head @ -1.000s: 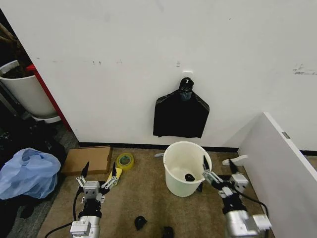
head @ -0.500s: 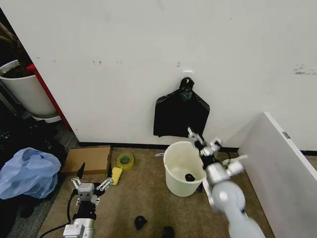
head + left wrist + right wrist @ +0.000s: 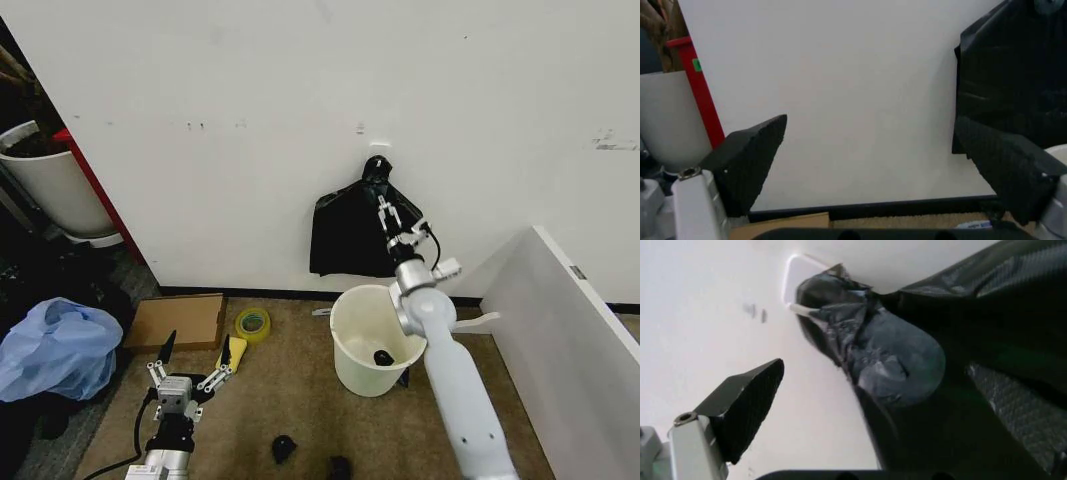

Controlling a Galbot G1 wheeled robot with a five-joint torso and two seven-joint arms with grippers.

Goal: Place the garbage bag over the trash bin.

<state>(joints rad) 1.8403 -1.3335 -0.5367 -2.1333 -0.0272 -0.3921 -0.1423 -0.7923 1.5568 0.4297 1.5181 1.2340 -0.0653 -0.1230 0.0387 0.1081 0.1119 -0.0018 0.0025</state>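
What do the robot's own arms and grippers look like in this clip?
The right arm is a smooth, round white-silver tube with a grey joint ring and thin black cable near the wrist. The right gripper and left gripper have silver metal bases and two black, wedge-shaped fingers with textured pads; the left trails a black cable.

The right arm is a smooth white tube with a grey ball joint and thin black cables. Both the right gripper (image 3: pixel 398 222) and left gripper (image 3: pixel 192 355) carry black wedge-shaped jaws on silver metal mounts.
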